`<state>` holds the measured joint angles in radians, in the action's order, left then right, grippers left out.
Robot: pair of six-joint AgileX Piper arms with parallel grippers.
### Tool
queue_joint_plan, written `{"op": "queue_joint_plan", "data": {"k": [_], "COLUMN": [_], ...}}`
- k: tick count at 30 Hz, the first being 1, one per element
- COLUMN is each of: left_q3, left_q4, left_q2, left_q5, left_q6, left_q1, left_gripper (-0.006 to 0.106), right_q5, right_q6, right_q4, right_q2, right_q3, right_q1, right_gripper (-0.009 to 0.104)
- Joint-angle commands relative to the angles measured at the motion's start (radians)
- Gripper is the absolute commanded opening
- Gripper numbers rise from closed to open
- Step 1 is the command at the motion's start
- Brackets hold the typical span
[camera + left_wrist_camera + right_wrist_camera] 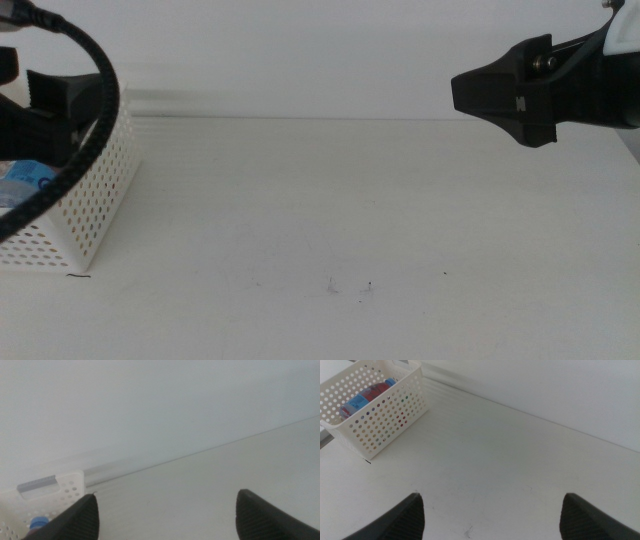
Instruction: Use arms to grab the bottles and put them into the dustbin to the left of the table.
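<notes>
The white perforated dustbin (95,205) stands at the table's left edge. Inside it lies a clear bottle with a red and blue label (357,403); the label's blue part (25,180) also shows in the middle view. A blue cap (38,522) peeks over the dustbin's rim (60,491). My left gripper (167,505) hovers over the dustbin, open and holding nothing. My right gripper (492,505) is raised above the table's right side, open and empty; the middle view shows it (470,95) at the upper right.
The white table (330,220) carries only a few tiny dark specks (350,288) near its front middle. The left arm's black cable (95,90) loops over the dustbin. A white wall runs behind the table's far edge.
</notes>
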<state>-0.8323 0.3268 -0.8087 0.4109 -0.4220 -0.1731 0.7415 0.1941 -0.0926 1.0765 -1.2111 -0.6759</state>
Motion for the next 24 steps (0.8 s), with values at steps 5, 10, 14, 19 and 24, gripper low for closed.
{"op": "queue_joint_plan", "data": {"k": [5, 10, 14, 19, 24], "left_q3": [0.004, 0.004, 0.004, 0.029, 0.03], "left_q4": [0.028, 0.033, 0.049, -0.12, -0.271], "left_q2": [0.007, 0.007, 0.007, 0.008, 0.008], "left_q5": [-0.007, -0.004, -0.004, -0.015, -0.003], "left_q6": [0.004, 0.004, 0.004, 0.201, 0.326], "left_q1": [-0.007, -0.007, -0.007, -0.009, -0.017], "left_gripper": [0.094, 0.094, 0.094, 0.094, 0.094], "right_q5": [-0.008, -0.008, -0.008, -0.008, -0.008], "right_q6": [-0.007, -0.007, -0.007, -0.007, -0.007], "right_q4": [-0.006, -0.006, -0.006, -0.006, -0.006], "right_q2": [-0.004, -0.004, -0.004, -0.004, -0.004], "right_q3": [-0.006, -0.006, -0.006, -0.006, -0.006], "right_q1": [0.0, 0.0, 0.0, 0.0, 0.0], "right_gripper": [0.093, 0.093, 0.093, 0.093, 0.093]}}
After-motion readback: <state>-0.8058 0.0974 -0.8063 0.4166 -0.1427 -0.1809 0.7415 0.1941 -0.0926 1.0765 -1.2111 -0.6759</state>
